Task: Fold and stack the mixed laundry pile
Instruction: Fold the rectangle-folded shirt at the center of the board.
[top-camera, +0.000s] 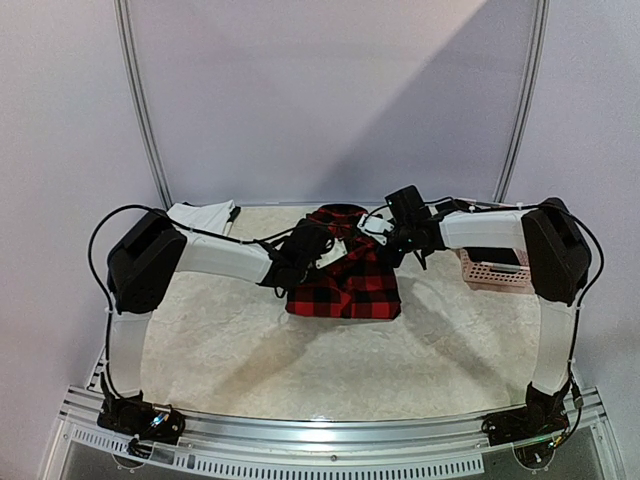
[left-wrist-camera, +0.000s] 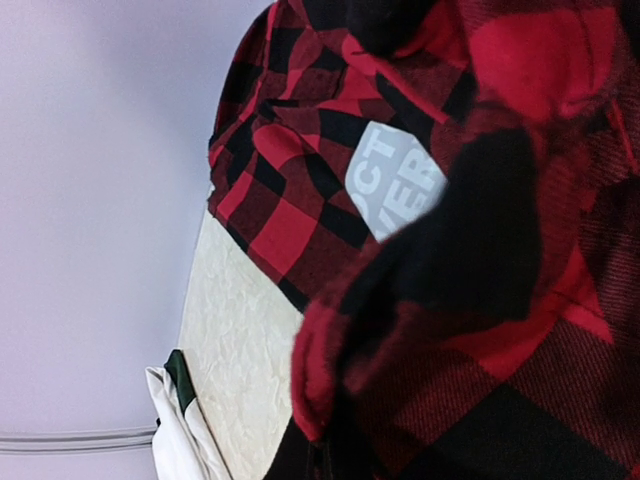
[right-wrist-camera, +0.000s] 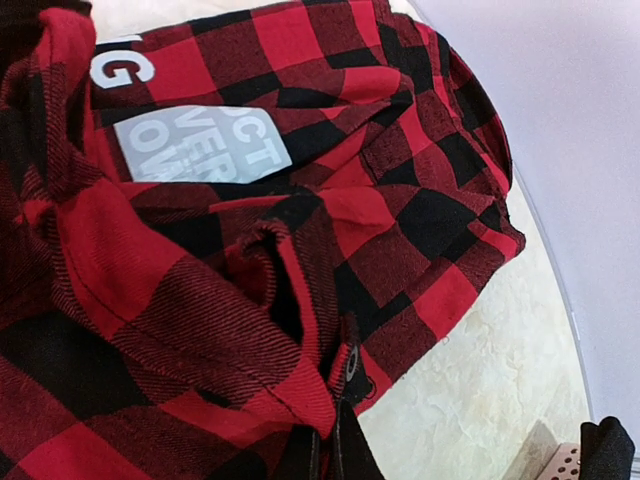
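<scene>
A: Left end effector (top-camera: 318, 252), status?
B: Jaws closed to almost nothing, pinching a fold of the red-and-black checked flannel shirt (top-camera: 345, 285). In the left wrist view the fabric bunches right into the fingers at the bottom of the frame.
A: Right end effector (top-camera: 378, 230)?
B: Same. Closed tight on the shirt. In the right wrist view a hemmed edge of the cloth runs down into the fingertips.
A: Where's the shirt sitting?
B: Middle of the tabletop (top-camera: 230, 340), toward the far side, between the two end effectors. Its near part is lifted and hangs from the two grips. Its far part lies on the table beyond the two grips, left one at its left edge, right one near its top right.
A: Any markings?
B: A grey printed label (right-wrist-camera: 200, 145) shows on the inner face. The text is only partly readable.
A: Rest of the pile?
B: A white cloth (top-camera: 200, 215) at the far left corner, well apart from the shirt. A dark green piece (left-wrist-camera: 180, 365) shows at its edge in the left wrist view.
A: Anything else?
B: A pink perforated basket (top-camera: 490, 270) at the right, under the right arm. There's something dark in it, but I can't tell what.
</scene>
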